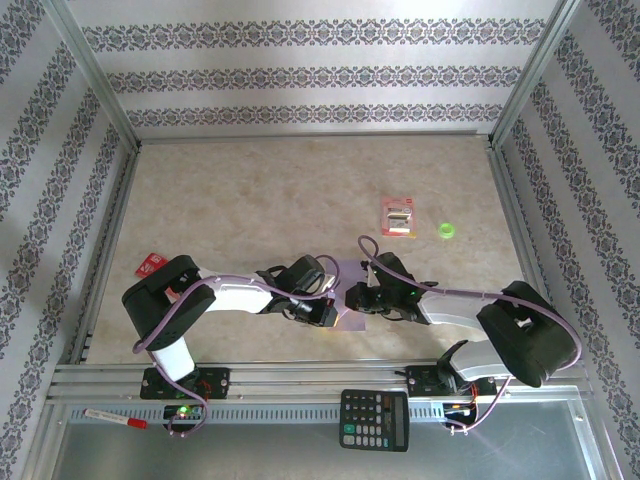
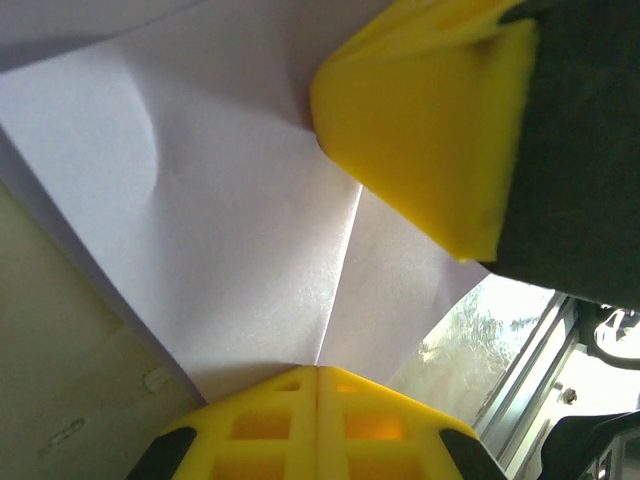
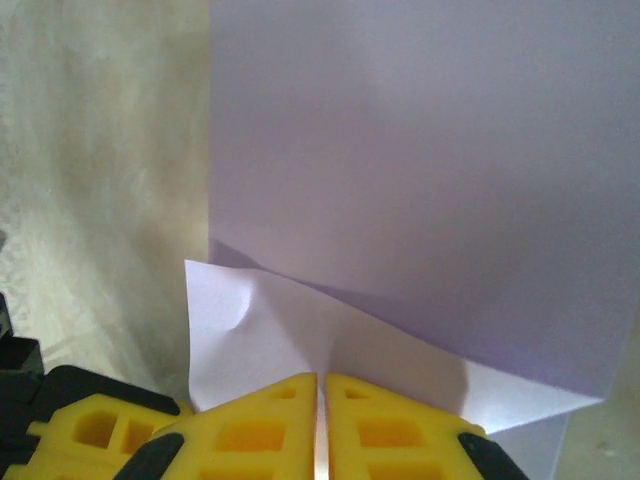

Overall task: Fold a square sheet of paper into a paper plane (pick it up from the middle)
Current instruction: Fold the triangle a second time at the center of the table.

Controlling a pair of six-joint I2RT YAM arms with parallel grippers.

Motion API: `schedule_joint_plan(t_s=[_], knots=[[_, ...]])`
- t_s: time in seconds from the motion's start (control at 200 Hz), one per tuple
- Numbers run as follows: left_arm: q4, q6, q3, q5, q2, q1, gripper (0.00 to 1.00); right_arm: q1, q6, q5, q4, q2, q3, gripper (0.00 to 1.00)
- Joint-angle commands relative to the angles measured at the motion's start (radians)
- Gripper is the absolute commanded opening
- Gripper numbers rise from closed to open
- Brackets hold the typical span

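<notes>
The square sheet of paper (image 1: 348, 272), pale lavender, lies folded near the table's front middle, between the two arms. In the left wrist view the sheet (image 2: 230, 230) shows a centre crease that runs straight into my left gripper (image 2: 318, 372), which is shut on its edge. The right gripper's yellow finger (image 2: 430, 130) presses on the paper just beyond. In the right wrist view my right gripper (image 3: 321, 380) is opening at a white, dented flap of the sheet (image 3: 420, 160), with the lavender layer above it. From above, the left gripper (image 1: 325, 312) and right gripper (image 1: 356, 298) almost touch.
A red-and-white packet (image 1: 399, 215) and a small green ring (image 1: 447, 231) lie behind the right arm. A small red item (image 1: 150, 265) sits by the left arm's shoulder. A calculator (image 1: 374, 419) and a marker (image 1: 115, 418) rest on the front rail.
</notes>
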Motion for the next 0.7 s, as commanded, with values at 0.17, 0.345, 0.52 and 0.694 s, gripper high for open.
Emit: schedule_joint_plan(t_s=[0.17,0.345,0.52,0.694], knots=[[-0.052,0.002,-0.046,-0.028,0.027,0.008,0.00,0.029,0.067,-0.024,-0.026,-0.110,0.007,0.12],[-0.050,0.000,-0.052,-0.029,0.030,0.008,0.00,0.080,0.132,0.030,0.003,-0.127,-0.025,0.11],[-0.055,0.006,-0.050,-0.030,0.034,0.009,0.00,0.113,0.162,0.053,0.047,-0.080,-0.025,0.10],[-0.053,0.000,-0.052,-0.035,0.033,0.008,0.00,0.143,0.190,0.073,0.093,-0.021,-0.056,0.10]])
